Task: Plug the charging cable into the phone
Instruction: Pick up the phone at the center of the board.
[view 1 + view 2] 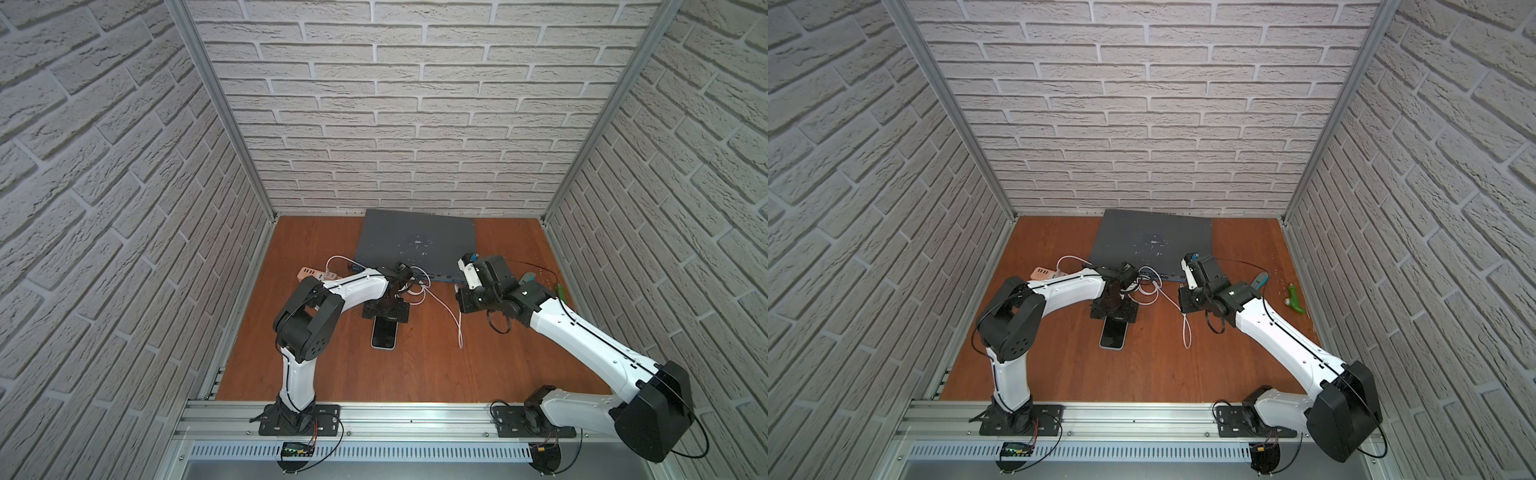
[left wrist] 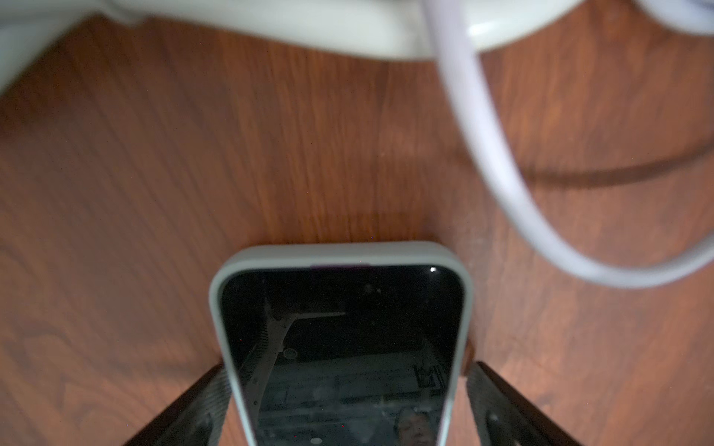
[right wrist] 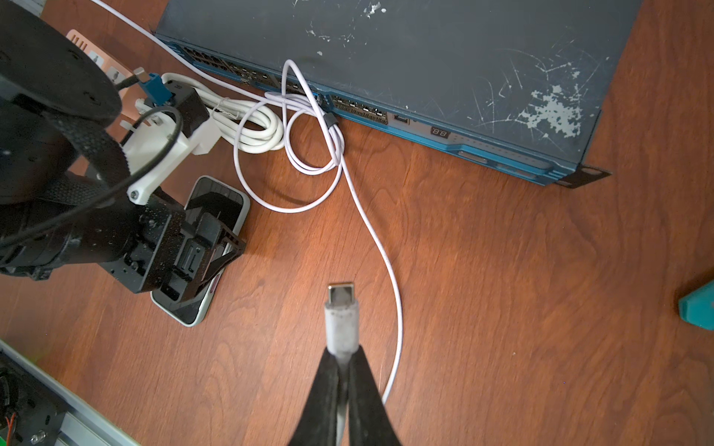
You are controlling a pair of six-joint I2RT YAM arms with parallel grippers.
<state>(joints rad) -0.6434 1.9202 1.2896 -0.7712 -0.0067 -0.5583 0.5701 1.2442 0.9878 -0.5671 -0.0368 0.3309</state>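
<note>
1. A reddish-brown, wood-grain worktop [image 1: 353, 374] is enclosed on three sides by white brick-pattern walls [image 1: 415, 104].
2. A large, flat, dark grey box [image 1: 415, 245] with a blue, port-lined front is set at the far middle of the worktop. Its top is scratched and flecked with pale marks.
3. The left tool [image 1: 385, 316] is positioned over the far end of the phone with its jaws spread wide apart. In the left wrist view one finger [image 2: 201, 405] is seen on each side of the rim; whether the rim is touched cannot be told.
4. The right tool [image 3: 342, 370] is held to the right of the phone and well apart from it. It is clamped tight on the small white plug [image 3: 341, 320], whose metallic tip is left exposed.
5. A flat rectangular phone [image 1: 384, 336] with a glossy black screen and a pale rim is laid screen-up near the middle of the worktop. Its far end is hidden beneath the left tool in both top views.
6. A thicker white cord [image 3: 255, 131], bundled in flat loops, is laid between the phone and the box front.
7. The thin white charging cable [image 3: 386, 251] is loosely coiled beside that bundle, against the box front. From there it is trailed in a slack curve to the right tool.
8. A pale pink power strip [image 1: 309, 272] is seen left of the box, partly covered by the left arm.
9. A small green object [image 1: 1419, 301] and a teal-handled object [image 1: 1260, 280] are laid near the right wall.
</note>
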